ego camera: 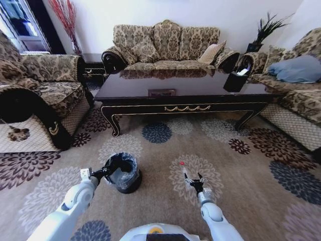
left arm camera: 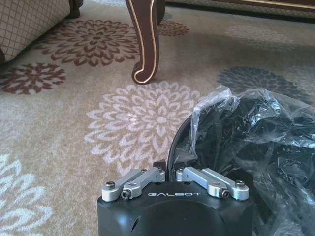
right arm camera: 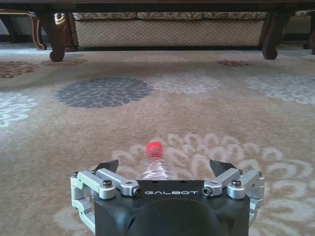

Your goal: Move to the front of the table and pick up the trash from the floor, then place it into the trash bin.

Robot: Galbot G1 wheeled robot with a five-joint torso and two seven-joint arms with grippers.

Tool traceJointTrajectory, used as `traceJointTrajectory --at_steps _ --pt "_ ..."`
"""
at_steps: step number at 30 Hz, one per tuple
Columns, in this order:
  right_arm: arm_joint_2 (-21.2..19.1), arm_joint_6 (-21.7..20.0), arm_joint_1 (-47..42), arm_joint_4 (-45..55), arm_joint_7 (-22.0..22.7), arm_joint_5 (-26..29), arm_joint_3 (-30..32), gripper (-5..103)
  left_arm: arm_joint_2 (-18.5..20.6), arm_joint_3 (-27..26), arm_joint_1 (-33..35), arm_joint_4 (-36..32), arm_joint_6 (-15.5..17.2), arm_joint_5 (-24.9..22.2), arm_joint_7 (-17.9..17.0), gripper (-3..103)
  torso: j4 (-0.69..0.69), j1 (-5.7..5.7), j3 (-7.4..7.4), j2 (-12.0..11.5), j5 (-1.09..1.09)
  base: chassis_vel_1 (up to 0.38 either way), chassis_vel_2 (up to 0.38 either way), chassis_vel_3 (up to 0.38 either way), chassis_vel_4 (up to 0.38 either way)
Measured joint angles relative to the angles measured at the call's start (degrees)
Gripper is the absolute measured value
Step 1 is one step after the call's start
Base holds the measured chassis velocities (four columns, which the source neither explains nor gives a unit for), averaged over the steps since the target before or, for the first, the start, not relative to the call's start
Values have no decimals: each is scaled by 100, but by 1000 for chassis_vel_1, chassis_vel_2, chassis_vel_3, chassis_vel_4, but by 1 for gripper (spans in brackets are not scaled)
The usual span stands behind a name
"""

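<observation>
A clear plastic bottle (ego camera: 182, 164) with a red cap lies on the flower-patterned carpet (ego camera: 235, 175) in front of the dark coffee table (ego camera: 180, 93). My right gripper (ego camera: 193, 179) is low over the carpet and open. In the right wrist view the bottle (right arm camera: 155, 164) lies between the right gripper's (right arm camera: 165, 164) spread fingertips (right arm camera: 108, 165), cap pointing away. The black trash bin (ego camera: 123, 173) with its bag stands to the left. My left gripper (ego camera: 103, 173) is shut at the bin's rim. In the left wrist view the bagged bin (left arm camera: 246, 137) is right beside it; its grip on the rim cannot be judged.
Patterned sofas stand on the left (ego camera: 45, 85), behind the table (ego camera: 165, 47) and on the right (ego camera: 296, 85). A black holder with white tissue (ego camera: 235, 79) sits on the table. A curved table leg (left arm camera: 145, 44) rises just beyond the bin. Open carpet lies between me and the table.
</observation>
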Motion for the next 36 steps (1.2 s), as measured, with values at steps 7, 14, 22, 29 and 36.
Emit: traceJointTrajectory --at_steps 7,14,22,29,36 --pt "65 -42 101 -49 21 -71 -237 100 148 -173 -102 -148 162 -453 -231 4 1 0 0 0 1 0 0 0 0" --pt "98 -44 295 -492 29 -177 -358 100 264 -191 -248 -317 361 -783 -481 4 0 0 0 0 1 0 0 0 0" --pt "124 -16 486 -1059 78 -300 -315 100 256 -98 -251 -508 414 -846 -585 4 -1 0 0 0 1 0 0 0 0" --pt "65 -22 572 -1164 161 -302 -305 91 266 -117 -197 -645 468 -900 -644 4 0 0 0 0 1 0 0 0 0" --pt "-22 -33 527 -1106 154 -280 -307 70 235 -111 -158 -715 484 -896 -662 4 0 0 0 0 1 0 0 0 0"
